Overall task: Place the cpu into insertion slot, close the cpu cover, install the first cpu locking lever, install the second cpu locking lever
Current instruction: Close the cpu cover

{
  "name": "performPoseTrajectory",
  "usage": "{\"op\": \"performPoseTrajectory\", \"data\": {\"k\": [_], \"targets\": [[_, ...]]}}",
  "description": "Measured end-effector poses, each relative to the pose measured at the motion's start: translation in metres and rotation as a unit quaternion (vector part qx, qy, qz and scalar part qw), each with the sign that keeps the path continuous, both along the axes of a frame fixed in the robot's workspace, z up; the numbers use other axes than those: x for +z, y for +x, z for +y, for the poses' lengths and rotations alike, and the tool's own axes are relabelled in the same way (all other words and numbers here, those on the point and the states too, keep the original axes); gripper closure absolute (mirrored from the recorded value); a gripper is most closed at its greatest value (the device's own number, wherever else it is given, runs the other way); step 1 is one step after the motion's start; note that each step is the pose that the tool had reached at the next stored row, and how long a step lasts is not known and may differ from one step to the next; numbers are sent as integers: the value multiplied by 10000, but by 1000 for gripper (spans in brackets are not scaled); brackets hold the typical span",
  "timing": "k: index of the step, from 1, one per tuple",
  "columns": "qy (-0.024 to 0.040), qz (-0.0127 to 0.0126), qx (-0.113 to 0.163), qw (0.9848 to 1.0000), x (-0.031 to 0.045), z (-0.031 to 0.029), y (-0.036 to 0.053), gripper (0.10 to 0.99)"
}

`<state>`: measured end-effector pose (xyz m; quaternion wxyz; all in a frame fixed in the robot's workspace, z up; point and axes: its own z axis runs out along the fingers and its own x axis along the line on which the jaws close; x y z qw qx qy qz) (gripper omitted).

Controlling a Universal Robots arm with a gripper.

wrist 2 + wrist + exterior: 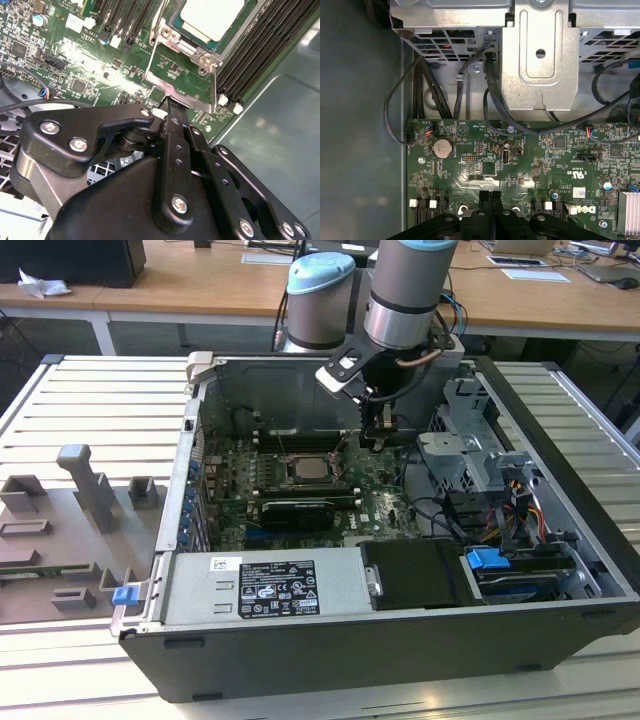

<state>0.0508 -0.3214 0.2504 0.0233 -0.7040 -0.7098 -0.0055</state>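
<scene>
- The gripper [170,106] is hovering just beside the insertion slot [174,21], its fingers pressed together and holding nothing.
- The cpu [212,17] is sitting in the slot.
- The cpu cover [186,47] is standing open, tilted up off the cpu.

Second wrist view: cpu [212,17] cut off by the picture edge. My gripper [167,103] body blocks the board beneath it, and I can't tell whether my fingertips touch the cpu cover [182,95] edge. Exterior view: cpu cover position and locking levers too small to tell; my wrist hides the board behind.
</scene>
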Motion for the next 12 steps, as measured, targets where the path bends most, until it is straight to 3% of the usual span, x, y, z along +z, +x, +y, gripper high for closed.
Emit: {"op": "performPoseTrajectory", "data": {"k": [12], "targets": [[0, 0, 0, 10000, 0, 0, -31, 980]]}}
